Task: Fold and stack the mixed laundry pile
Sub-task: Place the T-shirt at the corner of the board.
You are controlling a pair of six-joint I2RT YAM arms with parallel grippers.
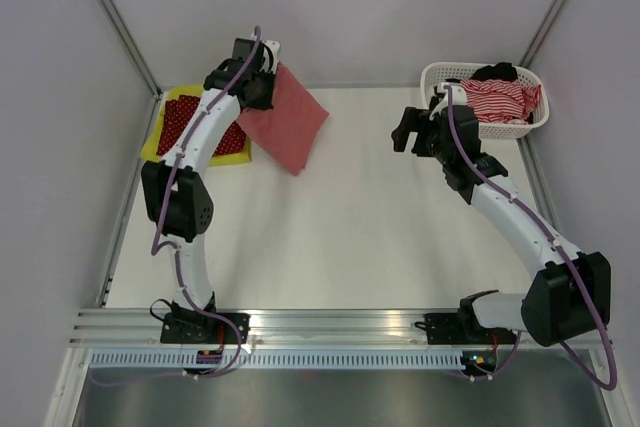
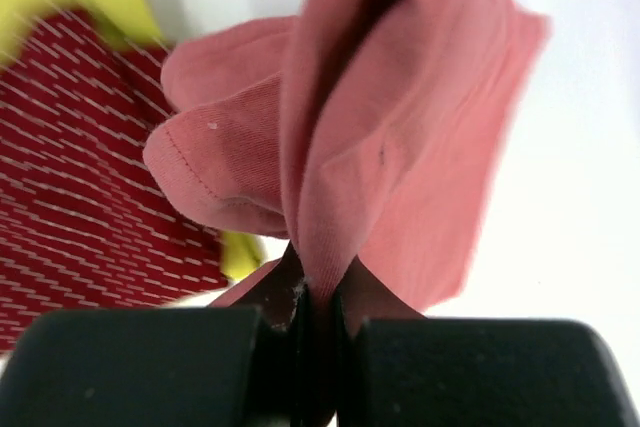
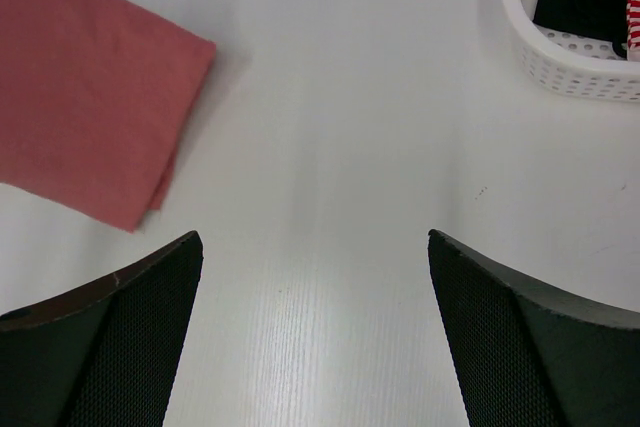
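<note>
We look down from above and behind on the whole tabletop (image 1: 350,227). The left wrist view sits close against the pink shirt (image 2: 400,127). The right wrist view, farther off, shares that shirt and the basket (image 3: 580,72) with the overhead view.

White arms (image 1: 205,122) with black joints (image 1: 185,209), black grippers (image 2: 318,317) (image 3: 313,237), purple cables (image 1: 153,242).

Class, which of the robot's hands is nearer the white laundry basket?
Right. The right hand hovers open beside the basket; the left hand, far from it, grips the pink shirt.
</note>
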